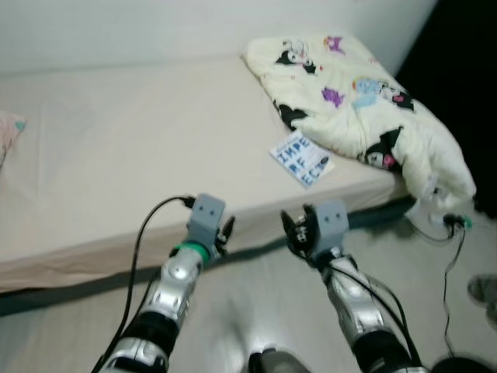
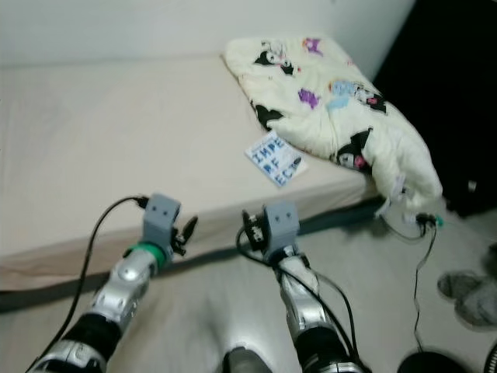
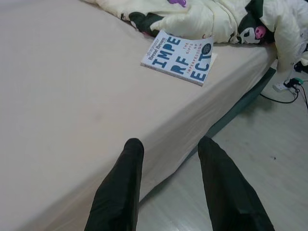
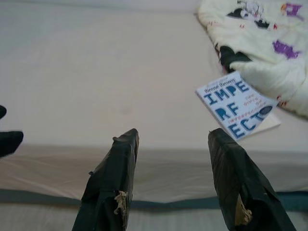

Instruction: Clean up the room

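Observation:
A white paperback book [image 1: 301, 158] with blue letters lies near the front edge of the bed [image 1: 132, 148], beside a crumpled cream cartoon-print blanket [image 1: 359, 101]. Both of my arms are raised before the bed's front edge, short of the book. My left gripper [image 3: 168, 144] is open with nothing between its fingers, over the mattress edge. My right gripper [image 4: 172, 135] is open too and empty, with the book [image 4: 237, 104] ahead of it and off to one side.
The beige bed runs along the back wall, with a pink pillow corner [image 1: 9, 128] at far left. The blanket hangs over the bed's right end. Cables and a plug [image 1: 454, 223] lie on the pale floor at right, near a slipper [image 2: 466, 291].

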Robot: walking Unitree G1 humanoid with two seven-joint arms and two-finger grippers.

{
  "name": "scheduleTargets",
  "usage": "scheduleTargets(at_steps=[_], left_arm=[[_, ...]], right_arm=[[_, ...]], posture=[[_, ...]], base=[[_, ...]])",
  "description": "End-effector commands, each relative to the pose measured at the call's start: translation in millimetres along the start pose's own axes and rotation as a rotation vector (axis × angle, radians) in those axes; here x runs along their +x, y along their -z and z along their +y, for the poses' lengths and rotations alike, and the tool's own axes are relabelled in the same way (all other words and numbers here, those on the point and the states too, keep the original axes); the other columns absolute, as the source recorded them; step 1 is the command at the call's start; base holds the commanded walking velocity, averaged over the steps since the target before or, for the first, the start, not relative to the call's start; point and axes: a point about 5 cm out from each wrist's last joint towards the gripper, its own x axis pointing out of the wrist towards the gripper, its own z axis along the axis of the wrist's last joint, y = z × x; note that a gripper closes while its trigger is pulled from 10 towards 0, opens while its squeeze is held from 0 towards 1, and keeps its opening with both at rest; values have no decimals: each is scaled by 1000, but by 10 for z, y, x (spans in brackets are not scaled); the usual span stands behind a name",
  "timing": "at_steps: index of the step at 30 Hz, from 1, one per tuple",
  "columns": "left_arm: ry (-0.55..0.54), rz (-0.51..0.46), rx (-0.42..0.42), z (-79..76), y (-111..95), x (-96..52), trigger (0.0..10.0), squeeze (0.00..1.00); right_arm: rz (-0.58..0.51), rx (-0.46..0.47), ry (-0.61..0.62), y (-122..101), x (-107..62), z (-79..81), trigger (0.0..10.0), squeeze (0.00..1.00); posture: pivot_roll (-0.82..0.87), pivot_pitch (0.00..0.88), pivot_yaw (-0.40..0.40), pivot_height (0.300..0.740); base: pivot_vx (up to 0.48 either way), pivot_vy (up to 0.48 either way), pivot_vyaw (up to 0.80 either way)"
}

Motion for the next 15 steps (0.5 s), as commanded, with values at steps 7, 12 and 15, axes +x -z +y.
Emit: scheduleTargets(at_steps=[7, 12, 15], left_arm=[[11, 12, 19, -18, 55, -25, 10000, 0], [6, 13, 21, -14, 56, -25, 10000, 0], [3, 14, 22, -11, 57, -25, 10000, 0]], right_arm=[[12, 2, -1, 34, -19, 21, 10000, 0], [13, 2, -1, 36, -21, 20, 10000, 0], [12, 3, -2, 36, -21, 21, 10000, 0]], posture=[[-43, 0, 14, 740], [-41, 0, 13, 740], [-41, 0, 13, 740]], base=[[0, -480, 0], [0, -477, 0], [0, -472, 0]])
